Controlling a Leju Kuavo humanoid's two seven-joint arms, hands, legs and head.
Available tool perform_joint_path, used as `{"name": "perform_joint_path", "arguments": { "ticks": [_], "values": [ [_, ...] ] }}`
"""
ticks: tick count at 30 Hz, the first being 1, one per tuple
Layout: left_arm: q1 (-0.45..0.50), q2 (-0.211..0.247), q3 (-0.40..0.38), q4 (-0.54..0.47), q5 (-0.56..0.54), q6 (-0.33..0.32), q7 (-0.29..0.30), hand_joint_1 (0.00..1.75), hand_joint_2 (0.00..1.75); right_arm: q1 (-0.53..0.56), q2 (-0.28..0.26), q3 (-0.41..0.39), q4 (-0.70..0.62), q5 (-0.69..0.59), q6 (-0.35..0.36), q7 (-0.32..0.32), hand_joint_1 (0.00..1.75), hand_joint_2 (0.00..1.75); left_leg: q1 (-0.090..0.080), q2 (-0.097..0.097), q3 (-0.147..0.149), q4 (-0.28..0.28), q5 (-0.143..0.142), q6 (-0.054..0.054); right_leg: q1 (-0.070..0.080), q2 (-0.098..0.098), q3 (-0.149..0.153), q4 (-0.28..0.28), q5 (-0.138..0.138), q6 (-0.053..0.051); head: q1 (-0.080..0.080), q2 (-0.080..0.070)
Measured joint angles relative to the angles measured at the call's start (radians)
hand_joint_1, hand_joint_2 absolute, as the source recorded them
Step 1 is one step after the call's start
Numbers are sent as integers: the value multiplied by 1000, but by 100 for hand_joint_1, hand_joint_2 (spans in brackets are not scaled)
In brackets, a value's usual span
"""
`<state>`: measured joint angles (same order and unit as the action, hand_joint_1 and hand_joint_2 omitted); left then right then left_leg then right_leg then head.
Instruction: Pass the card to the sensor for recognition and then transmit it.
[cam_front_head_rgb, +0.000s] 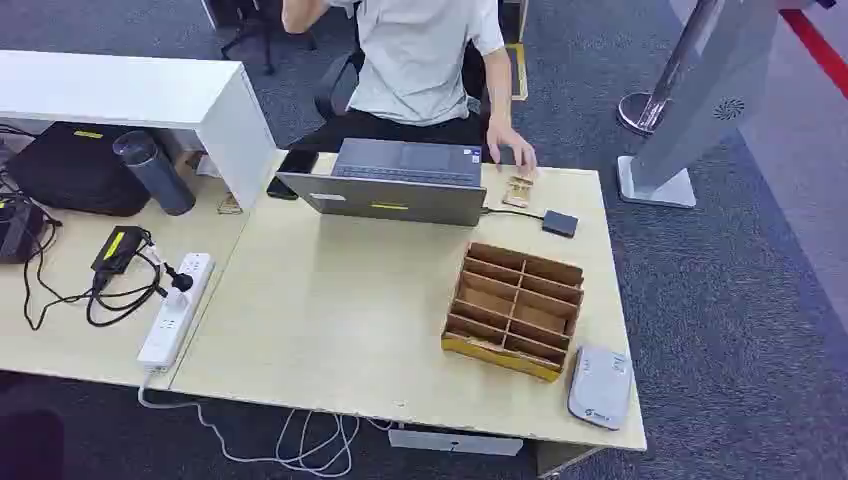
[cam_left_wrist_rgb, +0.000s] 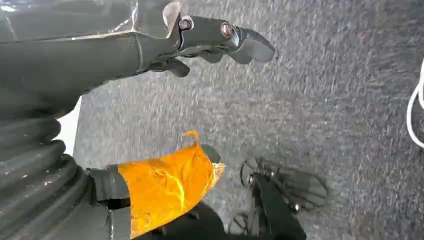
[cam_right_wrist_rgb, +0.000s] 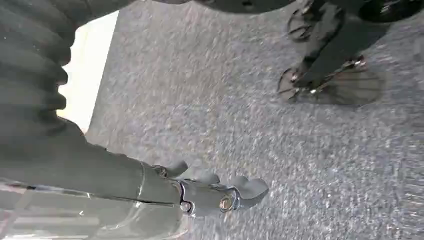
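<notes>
Left hand: left hand (cam_left_wrist_rgb: 200, 95) hangs over grey carpet (cam_left_wrist_rgb: 325, 100), thumb wrapped in orange tape, dark fingers (cam_left_wrist_rgb: 240, 42) stretched apart from it. Nothing between them; it holds nothing.
Right hand: right hand (cam_right_wrist_rgb: 200, 192) likewise over the carpet, fingers (cam_right_wrist_rgb: 245, 187) loosely curled outward, spread, nothing in them.
Landmark: wooden divided box (cam_front_head_rgb: 514, 309) sits on the light wooden table (cam_front_head_rgb: 340, 320), toward its right half.
Sensor: grey card reader (cam_front_head_rgb: 601, 385) lies just beside the box, at the box's near right corner, close to the table's front edge.
Card: small tan items (cam_front_head_rgb: 519, 190) lie beyond the box at the far table edge, by the person's fingers; too small to tell whether a card is among them. Box compartments look bare, but I cannot be sure.
Behind the box: open grey laptop (cam_front_head_rgb: 395, 180) with its back to the camera; a small dark device (cam_front_head_rgb: 560, 223) cabled to it lies between laptop and box.
Person: a person (cam_front_head_rgb: 420, 60) in a pale shirt sits past the laptop, one hand (cam_front_head_rgb: 513, 150) on the far table edge.
Left of the box, well apart: white power strip (cam_front_head_rgb: 177, 308), black charger with tangled cable (cam_front_head_rgb: 118, 262), dark tumbler (cam_front_head_rgb: 153, 172), black bag (cam_front_head_rgb: 75, 165), white shelf unit (cam_front_head_rgb: 130, 95).
Right of the box, off the table: grey floor stand (cam_front_head_rgb: 700, 100) on the carpet.
</notes>
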<state>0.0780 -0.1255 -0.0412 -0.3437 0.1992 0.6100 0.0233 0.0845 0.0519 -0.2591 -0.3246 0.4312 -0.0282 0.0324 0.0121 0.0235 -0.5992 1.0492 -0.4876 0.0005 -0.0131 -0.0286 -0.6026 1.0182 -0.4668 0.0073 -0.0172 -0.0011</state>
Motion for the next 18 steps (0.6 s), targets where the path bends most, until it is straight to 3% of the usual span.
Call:
{"name": "perform_joint_path", "arguments": {
  "ticks": [9,18],
  "values": [
    [-37,-41,-2,40,123,0,17,0,175,-34,32,-158,44,256,-36,20,0,175,0,0,0,0,0,0,0,0,0,0,0,0,0,0],
    [-75,-63,-9,67,244,-8,28,0,175,-59,59,-318,79,474,-139,26,0,175,0,0,0,0,0,0,0,0,0,0,0,0,0,0]
  ]
}}
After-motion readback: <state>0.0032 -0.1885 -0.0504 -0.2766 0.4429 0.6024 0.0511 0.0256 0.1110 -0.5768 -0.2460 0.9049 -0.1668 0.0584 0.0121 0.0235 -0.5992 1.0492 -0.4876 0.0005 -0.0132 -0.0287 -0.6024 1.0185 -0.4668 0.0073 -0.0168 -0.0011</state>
